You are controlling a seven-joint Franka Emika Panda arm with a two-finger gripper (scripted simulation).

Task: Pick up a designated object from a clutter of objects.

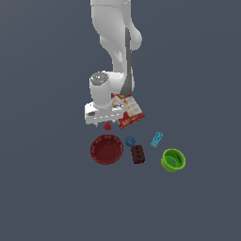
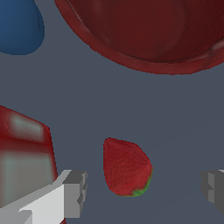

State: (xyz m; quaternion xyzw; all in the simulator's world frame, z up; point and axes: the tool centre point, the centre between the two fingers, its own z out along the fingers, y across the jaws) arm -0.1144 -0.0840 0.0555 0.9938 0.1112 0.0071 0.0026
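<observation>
Strawberry-like red lump (image 2: 127,168) lies on the grey bench (image 1: 47,188), seen in the exterior view just below the white hand of the arm (image 1: 115,37), near the middle of the frame. In the wrist view it sits between the two grey fingertips (image 2: 76,192) of the claw (image 2: 144,190), which stands released and wide apart, neither fingertip touching the fruit; a little green shows at its blunt end.

Just beside the lump is a red-and-white carton (image 1: 128,110), tipped at a slant and partly under the arm's hand. A wide dark red bowl (image 1: 107,149) rests near the lump, lower in the exterior frame, its rim filling the upper part of the wrist view. A blue ball (image 1: 130,140) sits just beside the bowl on the exterior view's right, with a dark brick (image 1: 138,154) close below it. Farther toward the exterior view's right lie a cyan brick (image 1: 157,139) and, well apart from the lump, a green cup (image 1: 173,160), open end up.
</observation>
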